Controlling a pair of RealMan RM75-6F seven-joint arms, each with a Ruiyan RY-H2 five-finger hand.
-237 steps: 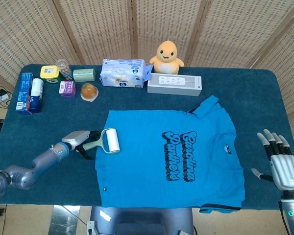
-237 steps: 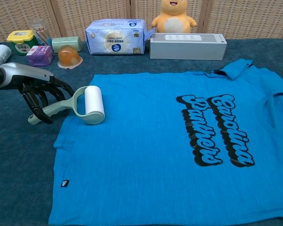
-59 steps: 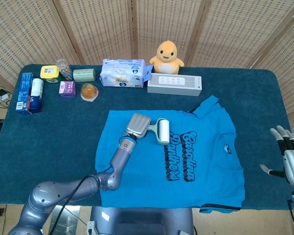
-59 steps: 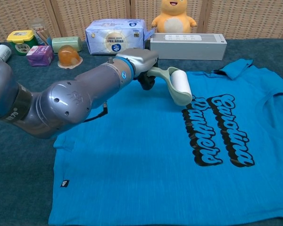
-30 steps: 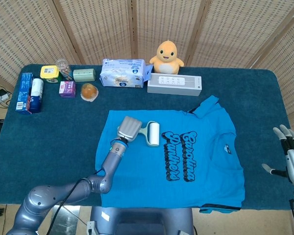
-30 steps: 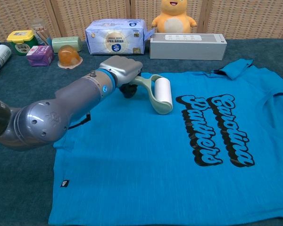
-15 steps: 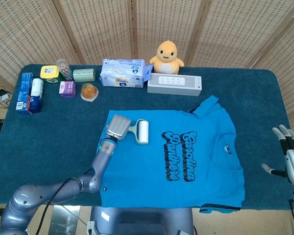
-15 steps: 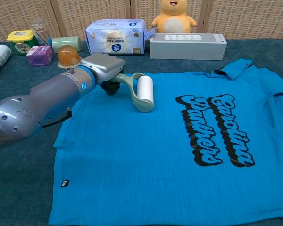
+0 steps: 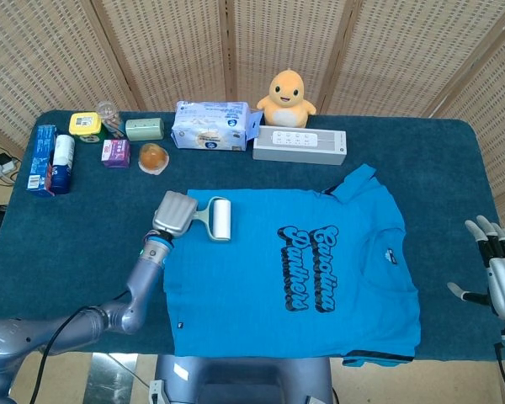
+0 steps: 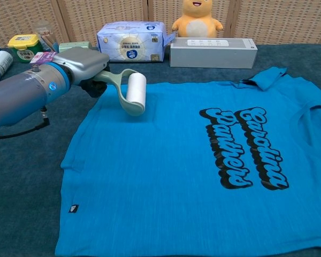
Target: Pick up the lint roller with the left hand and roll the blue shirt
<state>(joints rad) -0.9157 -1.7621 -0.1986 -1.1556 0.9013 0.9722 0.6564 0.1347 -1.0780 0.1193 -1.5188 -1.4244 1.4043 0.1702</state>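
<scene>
head: high, looking down, whole table (image 9: pixel 84 244) | chest: low, close, forward | shared: shirt (image 9: pixel 295 269)

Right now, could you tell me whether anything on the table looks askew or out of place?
Mostly tidy. The shirt lies flat, but its sleeve nearest the speaker is folded up, and a bottom corner hangs over the table edge.

Woven wicker screen panels (image 9: pixel 151 50), dark blue carpeted table (image 9: pixel 84 219)
</scene>
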